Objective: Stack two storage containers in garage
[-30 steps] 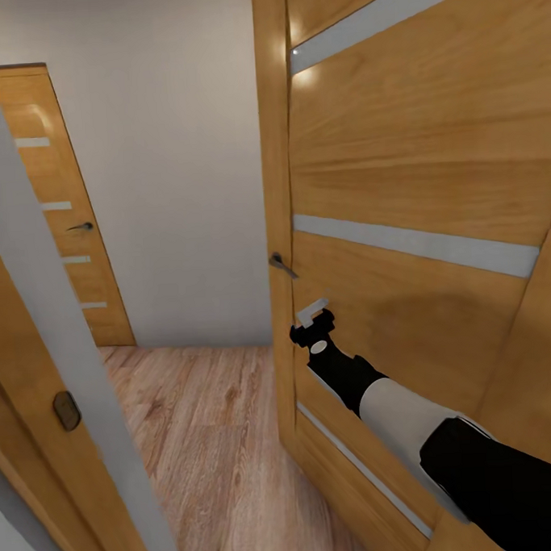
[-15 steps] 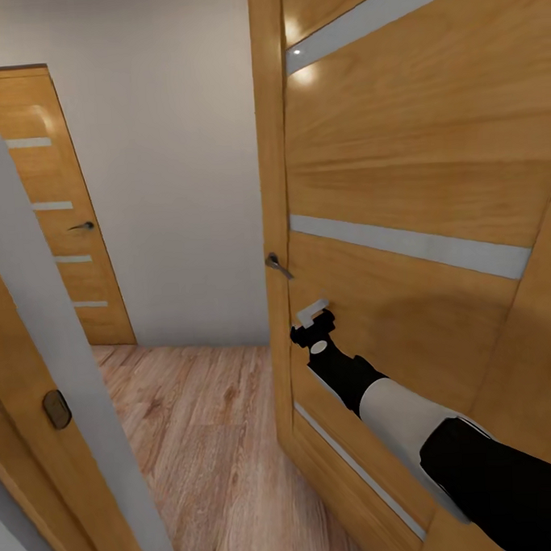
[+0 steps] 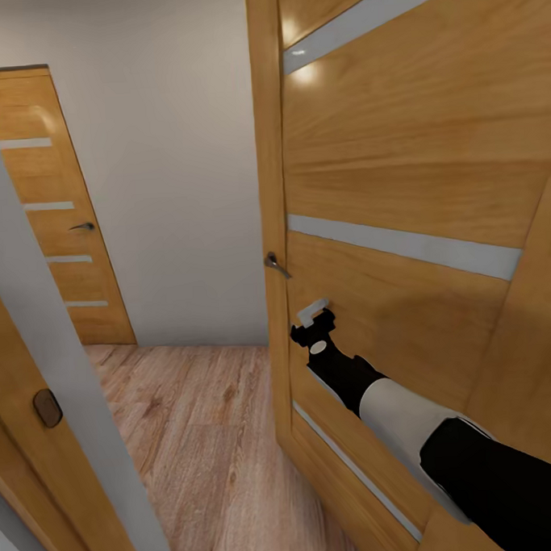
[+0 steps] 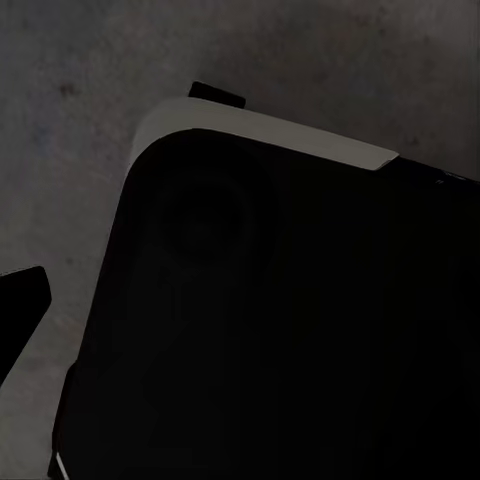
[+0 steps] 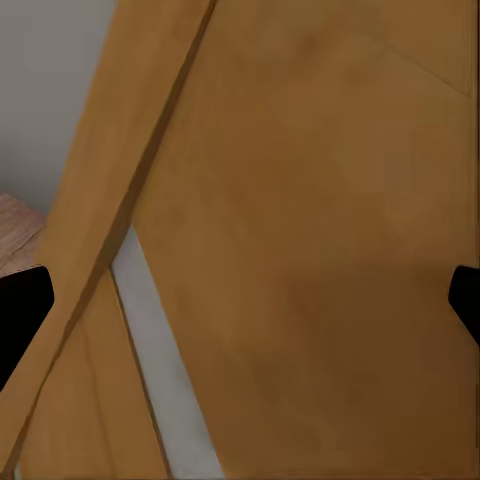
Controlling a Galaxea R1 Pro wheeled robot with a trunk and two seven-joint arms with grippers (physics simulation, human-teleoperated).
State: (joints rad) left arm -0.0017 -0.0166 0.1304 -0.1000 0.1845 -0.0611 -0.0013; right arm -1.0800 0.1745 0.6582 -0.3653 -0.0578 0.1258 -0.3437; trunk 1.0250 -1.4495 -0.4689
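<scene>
Transit step: right gripper (image 3: 313, 312), jaws apart and empty, faces the open door (image 3: 400, 180); next, clear its edge.

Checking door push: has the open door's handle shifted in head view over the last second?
Yes, slightly left: the handle moved relative to the right gripper, though the camera also shifted.

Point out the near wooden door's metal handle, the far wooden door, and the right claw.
Near door's metal handle (image 3: 276, 265), head view, lever.
Far wooden door (image 3: 59, 238), head view, middle panel.
Right claw (image 3: 313, 312), head view, between fingertips.
</scene>
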